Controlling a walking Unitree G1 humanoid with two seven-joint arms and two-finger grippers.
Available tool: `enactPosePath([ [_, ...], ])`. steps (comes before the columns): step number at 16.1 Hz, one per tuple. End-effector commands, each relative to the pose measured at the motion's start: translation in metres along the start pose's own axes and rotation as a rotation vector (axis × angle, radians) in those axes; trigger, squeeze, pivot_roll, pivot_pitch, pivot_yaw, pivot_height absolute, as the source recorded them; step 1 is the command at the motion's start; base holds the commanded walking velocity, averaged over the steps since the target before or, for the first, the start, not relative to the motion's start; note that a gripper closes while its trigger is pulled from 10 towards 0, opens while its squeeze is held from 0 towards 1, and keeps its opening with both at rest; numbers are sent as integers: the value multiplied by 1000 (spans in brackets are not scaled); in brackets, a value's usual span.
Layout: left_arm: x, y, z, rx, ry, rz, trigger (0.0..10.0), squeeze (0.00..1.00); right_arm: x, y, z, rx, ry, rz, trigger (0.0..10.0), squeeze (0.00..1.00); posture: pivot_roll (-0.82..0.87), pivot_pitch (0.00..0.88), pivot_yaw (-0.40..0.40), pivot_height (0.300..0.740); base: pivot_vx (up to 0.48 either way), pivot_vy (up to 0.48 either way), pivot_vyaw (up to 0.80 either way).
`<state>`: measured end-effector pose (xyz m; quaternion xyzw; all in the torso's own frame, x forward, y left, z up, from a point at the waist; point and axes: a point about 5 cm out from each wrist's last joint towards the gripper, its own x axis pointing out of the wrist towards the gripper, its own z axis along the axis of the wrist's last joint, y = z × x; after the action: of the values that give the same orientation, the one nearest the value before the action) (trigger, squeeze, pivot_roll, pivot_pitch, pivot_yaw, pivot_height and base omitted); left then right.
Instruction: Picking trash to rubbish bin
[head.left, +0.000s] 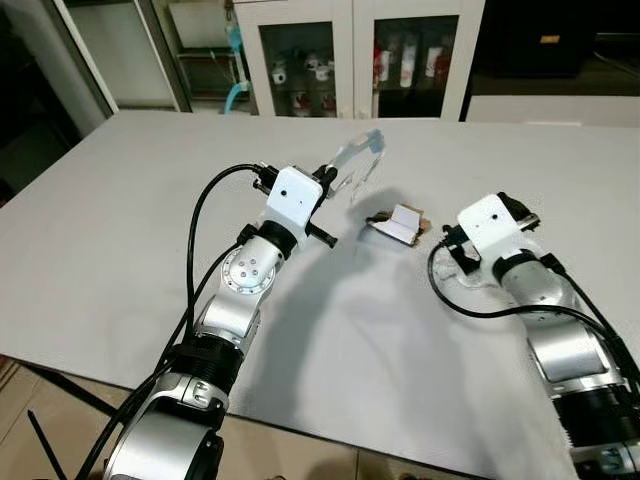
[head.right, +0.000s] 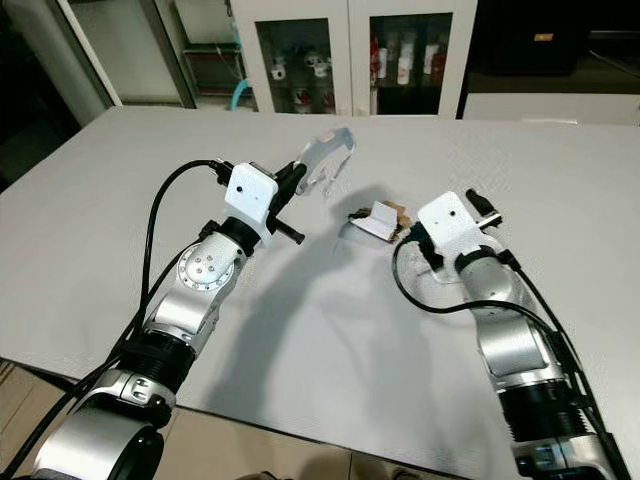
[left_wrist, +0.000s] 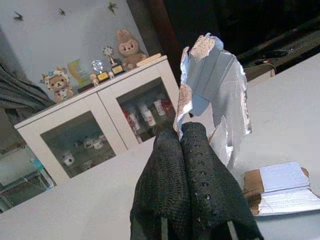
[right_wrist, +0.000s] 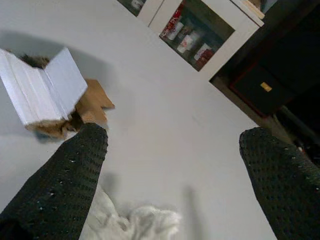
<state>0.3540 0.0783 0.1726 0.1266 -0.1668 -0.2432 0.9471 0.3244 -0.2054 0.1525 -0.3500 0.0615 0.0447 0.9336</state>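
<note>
Trash here is a torn strip of silvery foil wrapper (head.left: 358, 160), and in the left eye view we see it lifted clear of the white surface (head.left: 120, 230) in our left pincer (head.left: 340, 172), while a second piece, a small folded white card with torn brown cardboard backing (head.left: 398, 224), lies flat between our two arms. In the right eye view the same card scrap (head.right: 378, 219) sits just beside our right pincer (head.right: 425, 262), which hovers low over the surface with a crumpled white tissue under it; a glass-fronted cabinet (head.right: 350, 55) stands beyond the far edge, and we make out no rubbish bin. In the left wrist view the left pincer's fingers (left_wrist: 192, 165) are pressed fully together on the lower edge of the wrapper (left_wrist: 210, 85), which stands up ragged and creased above them. In the right wrist view the right pincer's fingers (right_wrist: 75, 175) are spread wide with nothing between them, the tissue (right_wrist: 135, 220) bunched just below and the card (right_wrist: 45, 92) just ahead. We judge the wrapper feather-light, limp and slick, likely to slip or tear, so a firm pinch well in from the torn edge suits it; the card looks stiffer and would take best across its folded spine
</note>
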Motion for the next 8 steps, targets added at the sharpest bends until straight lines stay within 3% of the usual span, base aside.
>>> enactPosePath([
  [1, -1, 2, 1, 5, 2, -8, 10000, 0, -2, -2, 5, -61, -10, 2, 10000, 0, -15, 21, 132, 740, 0, 0, 0],
  [2, -1, 1, 1, 6, 4, -14, 10000, 0, -4, -7, -2, -116, 41, -10, 10000, 0, -17, 23, 133, 740, 0, 0, 0],
  [4, -1, 1, 0, 8, 9, -21, 10000, 0, -5, -17, -22, -78, 174, -68, 10000, 0, -14, 22, 132, 740, 0, 0, 0],
  [8, -1, 1, -1, 8, 14, -24, 10000, 0, -7, -21, -26, -130, 189, -82, 10000, 0, -14, 26, 133, 740, 0, 0, 0],
])
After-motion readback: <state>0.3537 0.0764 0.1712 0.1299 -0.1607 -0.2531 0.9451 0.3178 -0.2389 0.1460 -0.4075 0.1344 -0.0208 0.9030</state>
